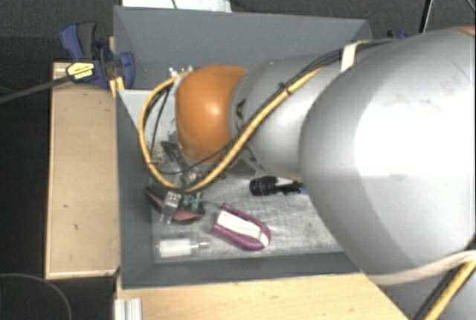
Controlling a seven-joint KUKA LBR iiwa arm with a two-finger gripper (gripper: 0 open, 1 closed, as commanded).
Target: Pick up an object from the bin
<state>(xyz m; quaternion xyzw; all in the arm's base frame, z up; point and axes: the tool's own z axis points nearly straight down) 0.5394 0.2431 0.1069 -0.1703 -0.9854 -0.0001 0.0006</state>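
- Lying just left of the purple-and-white packet (239, 229), a dark reddish-brown flat thing (184, 214) is the item nearest the gripper (173, 199); its exact kind cannot be told.
- The gripper hangs over that reddish thing, to the left of the packet and slightly farther back. Whether the two touch cannot be told.
- How far the gripper is open, and whether it has hold of anything, cannot be told: its lower end is lost among dark parts and small green bits under the wrist.
- The orange wrist cover (208, 114) rises behind and left of the packet, with yellow and black cables (223, 158) looping round it.
- A small clear bottle-like thing (178, 246) lies on its side left of the packet and nearer the front, apart from it.
- A black marker-like stick (274, 186) lies behind the packet, slightly to its right, its right end hidden under the arm.
- The silver-grey arm (387, 162) covers what lies right of the packet.
- The grey bin (238, 36) holds all of these.
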